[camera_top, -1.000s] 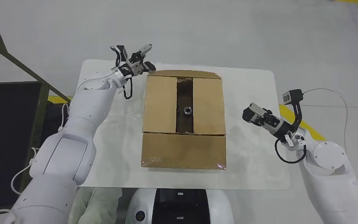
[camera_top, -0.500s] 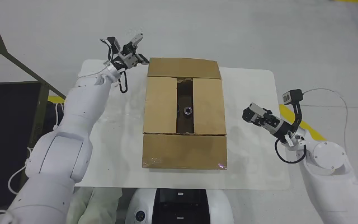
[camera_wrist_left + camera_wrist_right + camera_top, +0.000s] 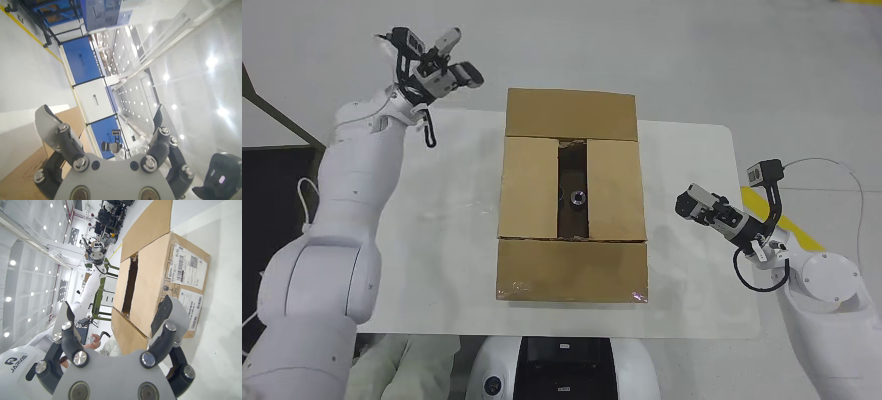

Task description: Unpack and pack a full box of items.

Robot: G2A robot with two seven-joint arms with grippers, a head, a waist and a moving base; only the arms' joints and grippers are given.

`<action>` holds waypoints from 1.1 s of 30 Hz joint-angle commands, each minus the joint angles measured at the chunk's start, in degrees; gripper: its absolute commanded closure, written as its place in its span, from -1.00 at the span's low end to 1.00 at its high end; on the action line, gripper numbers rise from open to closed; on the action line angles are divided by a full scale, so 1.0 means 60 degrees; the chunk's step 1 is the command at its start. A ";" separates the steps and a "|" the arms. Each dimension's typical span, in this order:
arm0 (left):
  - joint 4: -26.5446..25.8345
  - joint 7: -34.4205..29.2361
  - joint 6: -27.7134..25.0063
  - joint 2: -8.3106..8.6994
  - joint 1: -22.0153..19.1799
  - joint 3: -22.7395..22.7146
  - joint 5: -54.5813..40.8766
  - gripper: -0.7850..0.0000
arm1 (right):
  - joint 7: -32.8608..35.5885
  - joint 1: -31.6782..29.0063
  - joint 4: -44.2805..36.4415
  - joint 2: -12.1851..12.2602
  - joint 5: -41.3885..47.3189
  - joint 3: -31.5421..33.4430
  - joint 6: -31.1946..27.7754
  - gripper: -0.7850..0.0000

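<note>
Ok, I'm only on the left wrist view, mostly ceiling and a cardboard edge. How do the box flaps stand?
Observer: From the top view, the box has its two end flaps folded outward. The two side flaps lie nearly flat, with a narrow gap between them.
Operator: Anything visible through that gap?
Observer: One small round dark item shows inside, about halfway along the gap.
Operator: And the other arm?
Observer: The right gripper is open and empty over the table, apart from the box on its left side.
</note>
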 commanded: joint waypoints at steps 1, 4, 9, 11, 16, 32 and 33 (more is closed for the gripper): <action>-0.0168 -0.0544 0.0138 0.0216 0.0134 -0.0264 0.0107 -1.00 | 0.0000 0.0000 0.0000 0.0000 0.0000 0.0000 0.0000 -1.00; -0.0420 -0.0888 0.0124 0.0532 0.0366 -0.0694 0.0342 -1.00 | 0.0000 0.0000 0.0000 0.0000 0.0000 0.0000 0.0000 -1.00; -0.1066 -0.1280 0.0336 0.1027 0.0789 -0.1454 0.0586 -1.00 | 0.0000 0.0000 0.0000 0.0000 0.0000 0.0000 0.0000 -1.00; -0.1425 -0.1380 0.0437 0.1213 0.0996 -0.1728 0.0745 -1.00 | 0.0000 0.0000 0.0000 0.0000 0.0000 0.0000 0.0000 -1.00; -0.2215 -0.1574 0.0630 0.1568 0.1376 -0.2247 0.1093 -1.00 | 0.0000 0.0000 0.0000 0.0000 0.0000 0.0000 0.0000 -1.00; -0.3025 -0.1885 0.0942 0.1914 0.1713 -0.2732 0.1106 -1.00 | 0.0000 0.0000 0.0000 0.0000 0.0000 0.0000 0.0000 -1.00; -0.3025 -0.1885 0.0942 0.1914 0.1713 -0.2732 0.1106 -1.00 | 0.0000 0.0000 0.0000 0.0000 0.0000 0.0000 0.0000 -1.00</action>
